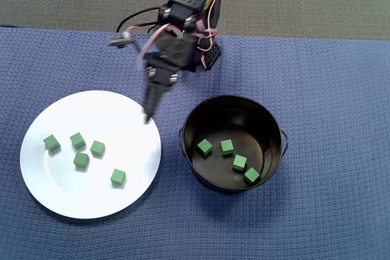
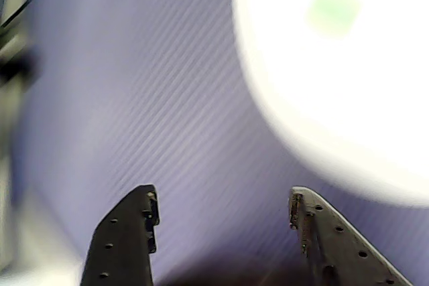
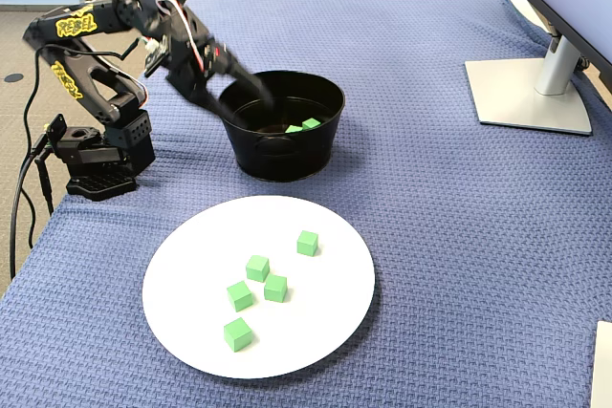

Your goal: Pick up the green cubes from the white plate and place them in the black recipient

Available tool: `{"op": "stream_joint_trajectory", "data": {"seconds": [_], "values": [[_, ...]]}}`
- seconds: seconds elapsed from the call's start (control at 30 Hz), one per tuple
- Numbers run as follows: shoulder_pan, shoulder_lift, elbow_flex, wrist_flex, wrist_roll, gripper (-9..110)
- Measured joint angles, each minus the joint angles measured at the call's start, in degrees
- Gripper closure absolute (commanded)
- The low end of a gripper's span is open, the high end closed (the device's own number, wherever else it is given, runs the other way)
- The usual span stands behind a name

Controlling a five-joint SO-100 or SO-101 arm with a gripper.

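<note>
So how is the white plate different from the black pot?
The white plate is flat and wide, while the black pot is narrower, with tall straight walls. The plate is plain white; the pot is shiny black with small side handles. The plate holds five green cubes; the pot holds four. Both are round and sit on the blue cloth.

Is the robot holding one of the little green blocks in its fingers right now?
No, nothing is held. In the wrist view the gripper is open, with only blue cloth between its fingers. Five green cubes sit on the white plate.
</note>
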Motion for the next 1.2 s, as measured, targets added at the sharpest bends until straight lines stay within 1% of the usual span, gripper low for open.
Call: {"op": "stream_joint_trajectory", "data": {"seconds": [0.2,0.37,0.67,0.8,0.93,1.2], "values": [[12.48,-11.95,-1.14,-9.32,-20.13,85],[15.82,-19.60,-1.14,-13.89,-31.03,85],[17.31,-29.88,-1.23,-18.90,-40.69,85],[17.75,-33.66,-1.23,-21.97,-47.20,84],[17.67,-36.21,-1.23,-22.85,-52.91,84],[17.67,-37.97,-3.87,-23.03,-59.85,83]]}}
